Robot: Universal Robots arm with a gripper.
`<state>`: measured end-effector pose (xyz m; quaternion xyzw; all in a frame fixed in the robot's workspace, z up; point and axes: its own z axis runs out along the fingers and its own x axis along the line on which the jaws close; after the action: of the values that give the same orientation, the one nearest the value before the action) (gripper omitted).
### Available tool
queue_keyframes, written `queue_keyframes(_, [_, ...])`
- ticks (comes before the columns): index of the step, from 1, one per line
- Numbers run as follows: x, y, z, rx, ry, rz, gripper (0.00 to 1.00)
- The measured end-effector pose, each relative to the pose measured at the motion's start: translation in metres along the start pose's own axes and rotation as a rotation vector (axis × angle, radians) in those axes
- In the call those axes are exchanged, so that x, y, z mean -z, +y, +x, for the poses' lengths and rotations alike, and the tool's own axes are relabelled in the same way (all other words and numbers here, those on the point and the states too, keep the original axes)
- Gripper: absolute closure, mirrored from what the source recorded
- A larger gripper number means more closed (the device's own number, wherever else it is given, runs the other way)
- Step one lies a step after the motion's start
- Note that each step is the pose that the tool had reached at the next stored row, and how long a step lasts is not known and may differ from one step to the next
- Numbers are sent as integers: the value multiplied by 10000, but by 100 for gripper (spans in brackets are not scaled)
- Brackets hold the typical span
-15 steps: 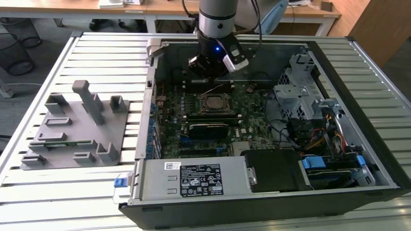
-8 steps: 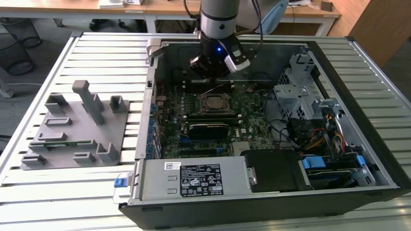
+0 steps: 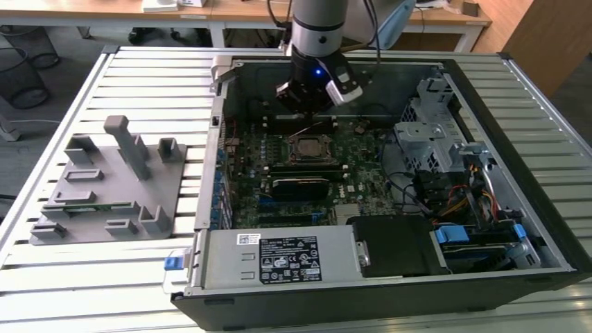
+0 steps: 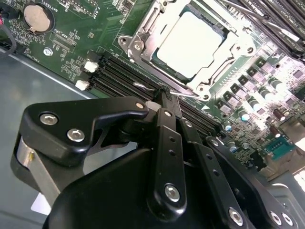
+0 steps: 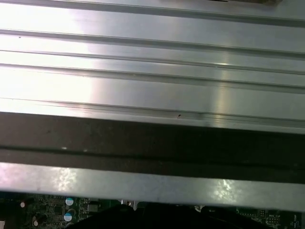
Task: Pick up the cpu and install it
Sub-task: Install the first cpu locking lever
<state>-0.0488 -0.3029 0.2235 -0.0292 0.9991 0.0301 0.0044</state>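
- Power supply box (image 3: 277, 258), black-and-silver with labels, fills the near edge of the open computer case (image 3: 545, 208) in the exterior view; cables (image 3: 453, 198) sit beside it.
- Grey plastic fixture (image 3: 107, 187) with upright pegs lies on the ribbed metal tabletop (image 3: 138, 76), at the exterior view's left.
- Green motherboard (image 4: 76, 47) carries black memory slots (image 4: 119, 76) and a round coin battery (image 4: 38, 16).
- Cpu (image 4: 190, 43), flat, square, pale silver, lies seated in its metal socket frame (image 4: 143, 45).
- End effector (image 4: 164, 95), black and jointed, hovers just beside the socket, fingers pressed together, holding nothing.
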Motion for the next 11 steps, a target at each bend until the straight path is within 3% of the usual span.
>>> queue_keyframes(11, [-32,3,-70,0,-1,-1,89])
